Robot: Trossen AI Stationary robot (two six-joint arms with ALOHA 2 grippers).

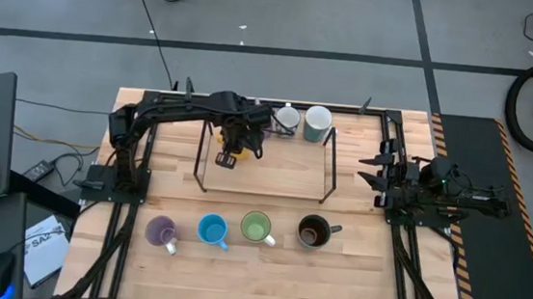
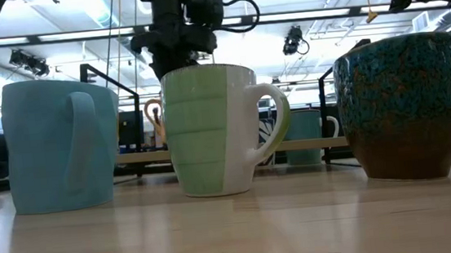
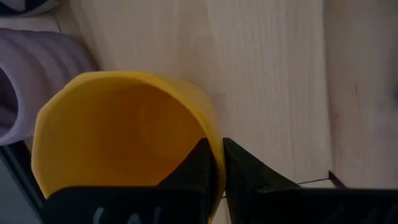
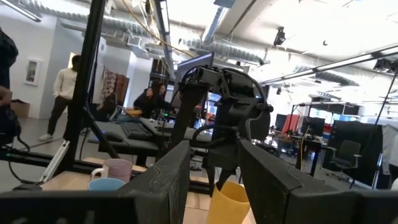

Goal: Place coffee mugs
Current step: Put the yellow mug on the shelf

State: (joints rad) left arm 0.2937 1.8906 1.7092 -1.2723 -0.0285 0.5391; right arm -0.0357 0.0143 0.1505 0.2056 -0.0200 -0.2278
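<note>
Coffee mugs: four in row near front edge [image 1: 240,230], unplaced; left gripper [image 1: 228,156] jaws clamp orange mug [image 1: 225,158] over wire frame [image 1: 266,159]; right gripper [image 1: 373,170] jaws part open, empty, at right edge.

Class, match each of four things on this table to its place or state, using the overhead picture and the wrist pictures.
Things:
1. orange mug
2. purple mug
3. dark mug
4. right gripper

Places or states:
A. right end of the front row
B. open, holding nothing, at the table's right edge
C. rim pinched by the left gripper
D. left end of the front row

Pairs: 1-C, 2-D, 3-A, 4-B
</note>
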